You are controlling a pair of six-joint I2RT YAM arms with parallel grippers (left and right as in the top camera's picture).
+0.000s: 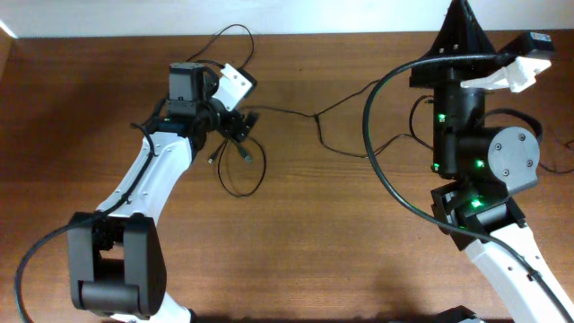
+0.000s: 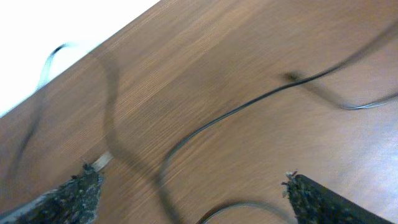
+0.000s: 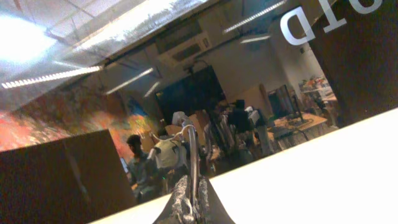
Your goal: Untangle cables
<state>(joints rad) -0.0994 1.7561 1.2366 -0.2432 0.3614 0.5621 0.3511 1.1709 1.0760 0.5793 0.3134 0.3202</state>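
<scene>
"Overhead view first: where are the cables (image 1: 314, 117)?"

"Thin and black, spread over the wooden surface (image 1: 314, 233). One runs from the left arm's side across the middle toward the right arm, with a kink midway. A loop lies just below the left claw (image 1: 244, 126), and another loop reaches over the far edge."

"How wide is that left claw?"

"The left wrist view shows its fingers (image 2: 74, 193) spread far apart, gripping nothing. Blurred cables lie on the wood under and between them. I cannot tell whether either finger touches a cord."

"And the right claw (image 3: 191, 186)?"

"Pressed together, tips meeting, and pointing away from the surface toward a room beyond. A thin strand stands up from between the tips. I cannot tell whether it is one of the cables."
</scene>
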